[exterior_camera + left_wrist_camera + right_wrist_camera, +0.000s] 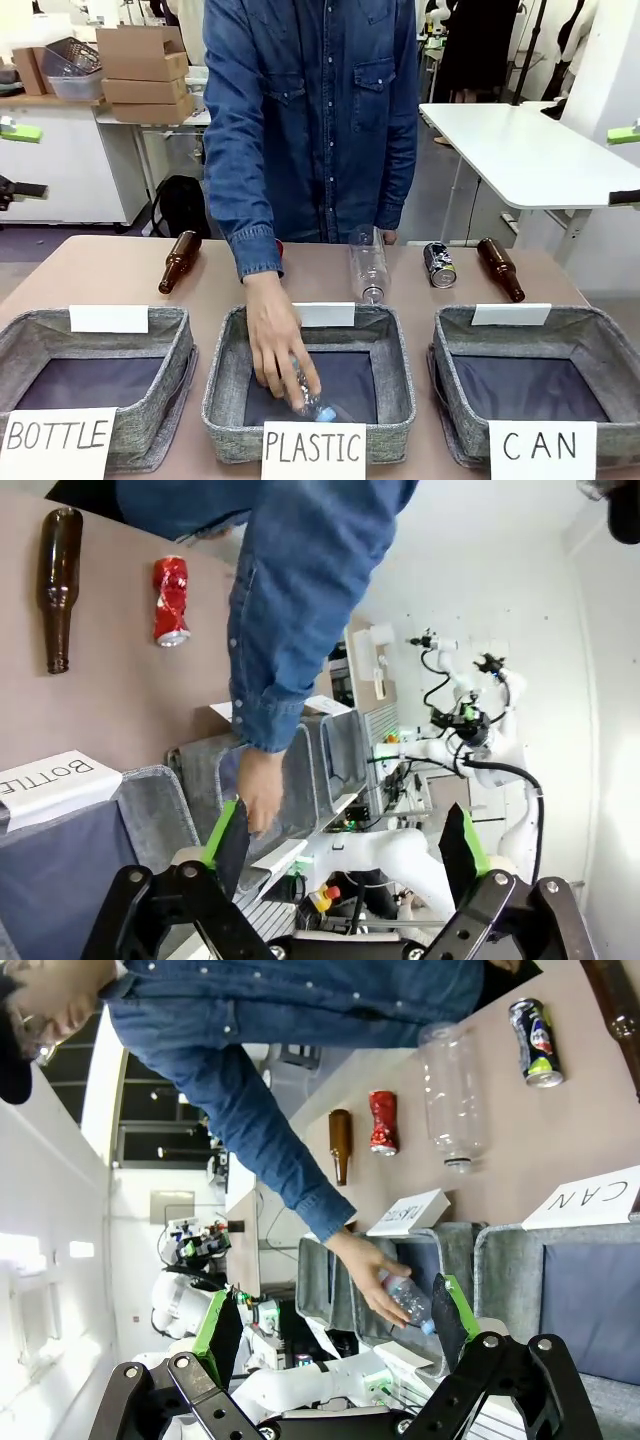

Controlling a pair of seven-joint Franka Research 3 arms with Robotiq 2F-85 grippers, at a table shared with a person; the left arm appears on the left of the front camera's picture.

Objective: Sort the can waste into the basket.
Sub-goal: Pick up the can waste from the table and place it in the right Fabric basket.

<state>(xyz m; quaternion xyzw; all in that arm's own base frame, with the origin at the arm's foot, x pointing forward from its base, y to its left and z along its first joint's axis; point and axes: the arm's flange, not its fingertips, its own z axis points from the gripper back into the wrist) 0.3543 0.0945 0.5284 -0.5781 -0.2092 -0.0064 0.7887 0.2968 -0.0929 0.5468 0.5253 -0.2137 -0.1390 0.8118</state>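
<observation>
Can waste: dark silver-grey dented metal can (439, 264) lies on its side on the tabletop (100, 270), at 11 o'clock of the grey woven-fabric basket carded "CAN" (590, 325); red dented metal can (383, 1122) also lies on its side.
Long axis: dark can, roughly 12-to-6 in the front view.
Bearing: dark can at 1 o'clock of the right claw (335, 1320); red can at 11 o'clock of the left claw (345, 830).
Nearer arm: right, by judgement, for the dark can.
Claws: both fully spread, empty.
Obscured: person's denim sleeve (245, 200) covers most of the red can in the front view; basket cut off at the right edge.
</observation>
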